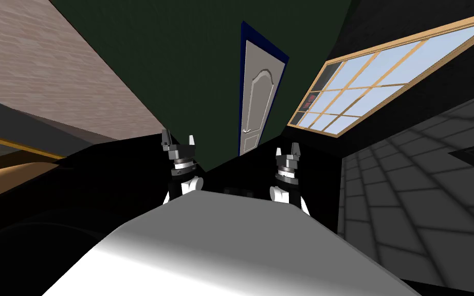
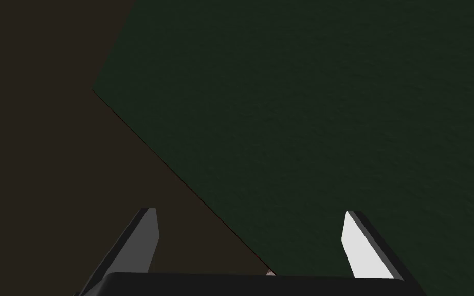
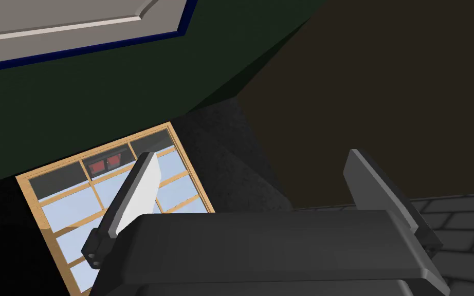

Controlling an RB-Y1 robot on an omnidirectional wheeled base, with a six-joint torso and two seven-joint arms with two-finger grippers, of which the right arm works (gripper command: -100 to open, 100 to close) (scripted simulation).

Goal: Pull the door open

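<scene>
I see the light grey panelled door with an arched inset (image 1: pixel 255 97) standing in a dark blue frame (image 1: pixel 241 77), set into a dark green wall (image 1: pixel 179 67). It looks flush in that frame. A small silver lever handle (image 1: pixel 248 131) sits low on the door's left edge.

Both my arms are up, well short of the door. The left gripper (image 1: pixel 178 139) is to the left of the door and faces bare green wall, with its fingers spread wide and holding nothing. The right gripper (image 1: pixel 287 151) is to the right of the door, also spread wide and empty.

A black area (image 1: pixel 241 164) lies between the grippers and the foot of the door. To the right of the door, a wooden-framed, many-paned window (image 1: pixel 380 72) is set in the adjoining dark wall, and beyond it is a grey tiled surface (image 1: pixel 411 195).
</scene>
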